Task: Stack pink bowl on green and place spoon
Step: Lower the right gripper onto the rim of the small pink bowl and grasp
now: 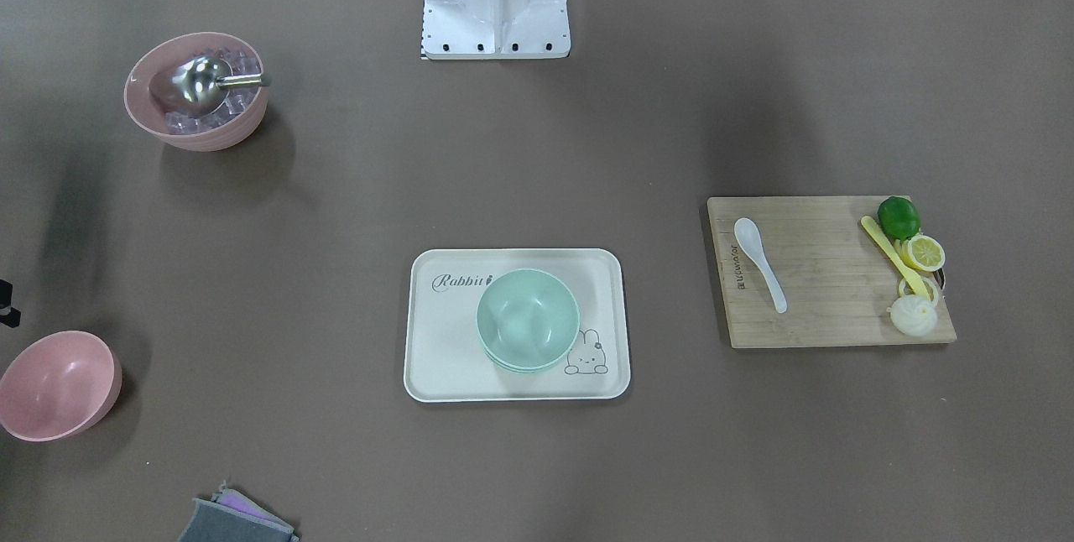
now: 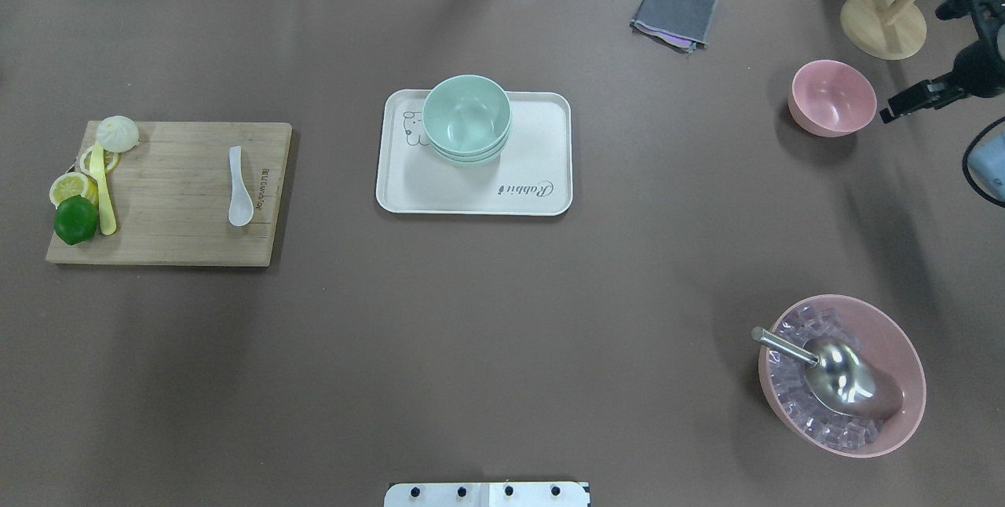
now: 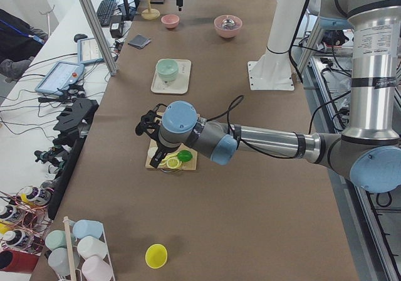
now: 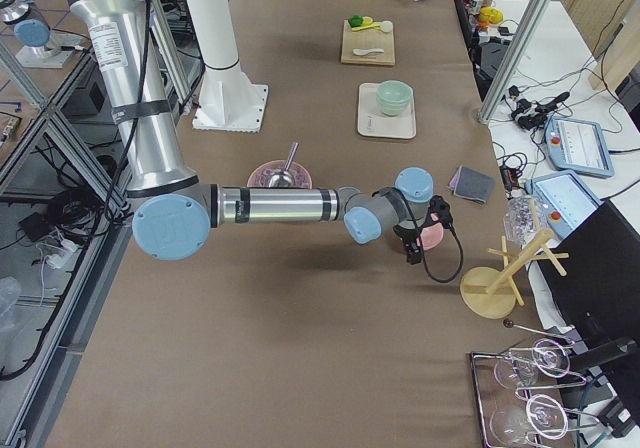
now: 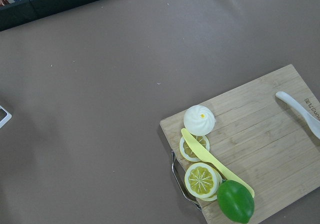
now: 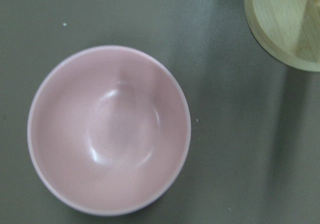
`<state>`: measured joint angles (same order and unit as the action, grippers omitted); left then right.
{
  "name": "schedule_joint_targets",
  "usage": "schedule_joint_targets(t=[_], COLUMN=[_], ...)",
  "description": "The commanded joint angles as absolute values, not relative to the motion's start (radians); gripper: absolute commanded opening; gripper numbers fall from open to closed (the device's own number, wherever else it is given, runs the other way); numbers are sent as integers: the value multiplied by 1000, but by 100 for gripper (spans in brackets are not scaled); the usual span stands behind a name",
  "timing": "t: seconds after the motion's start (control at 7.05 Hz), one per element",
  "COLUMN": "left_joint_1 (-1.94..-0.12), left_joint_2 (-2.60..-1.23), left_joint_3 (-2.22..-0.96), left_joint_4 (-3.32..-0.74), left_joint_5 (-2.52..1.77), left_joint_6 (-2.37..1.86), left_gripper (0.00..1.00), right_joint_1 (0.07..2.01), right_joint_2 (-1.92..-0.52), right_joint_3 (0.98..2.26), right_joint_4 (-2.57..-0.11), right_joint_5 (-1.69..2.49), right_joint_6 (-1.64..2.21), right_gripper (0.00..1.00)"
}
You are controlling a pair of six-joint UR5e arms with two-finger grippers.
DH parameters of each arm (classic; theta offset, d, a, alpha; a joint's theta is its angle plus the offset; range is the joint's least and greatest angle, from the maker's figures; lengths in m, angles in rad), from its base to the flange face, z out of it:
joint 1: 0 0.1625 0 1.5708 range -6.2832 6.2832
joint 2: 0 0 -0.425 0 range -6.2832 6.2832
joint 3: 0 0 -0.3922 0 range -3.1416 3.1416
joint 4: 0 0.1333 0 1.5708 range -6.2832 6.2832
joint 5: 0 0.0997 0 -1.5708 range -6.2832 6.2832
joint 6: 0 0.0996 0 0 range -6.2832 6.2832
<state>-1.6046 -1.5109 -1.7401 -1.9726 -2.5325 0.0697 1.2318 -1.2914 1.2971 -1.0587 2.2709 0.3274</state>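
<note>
Reading "Rabbit" in script on the cream tray (image 1: 436, 357) is easiest in the front-facing view, where a rabbit drawing sits by the green bowls (image 1: 528, 320) stacked at frame centre. There the pink bowl (image 1: 54, 387) stands empty on the counter (image 1: 336, 458) at lower left, and the white spoon (image 1: 759, 261) lies on the cutting board (image 1: 822, 315) at right, beside a brand mark too small to read. The overhead view shows the word upside down and a folded grey cloth (image 2: 675, 12) at the top. Only the left side view shows the left claw (image 3: 164, 150), above the board's fruit end; I cannot tell whether it is open or closed. The right side view has the right claw (image 4: 413, 243) over the pink bowl, its state equally unclear. The left wrist view shows a lime (image 5: 235, 201) and the spoon's tip at the right edge. The right wrist view is filled by the pink bowl, with a round wooden base (image 6: 285, 24) at upper right.
</note>
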Motion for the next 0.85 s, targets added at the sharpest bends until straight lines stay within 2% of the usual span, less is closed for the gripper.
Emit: schedule_joint_targets(t=[0.0, 0.43, 0.57, 0.71], left_joint_1=[-1603, -1603, -1603, -1603], left_joint_2=[-1494, -1488, -1488, -1488], left_joint_3=[-1741, -1741, -1741, -1741], left_joint_4=[-2009, -2017, -2017, -2017], left_joint_5=[-2533, -2533, -2533, -2533], left_joint_6=[66, 66, 66, 66], left_gripper=[98, 98, 98, 98], right_joint_1=[1203, 1175, 1167, 1167], right_joint_2=[-1218, -1227, -1227, -1230], right_joint_3=[1232, 1206, 1204, 1204], right_joint_4=[-1058, -1058, -1058, -1058], right_joint_5=[2209, 2181, 2177, 2177], right_joint_6=[387, 390, 390, 390], right_gripper=[98, 75, 75, 70])
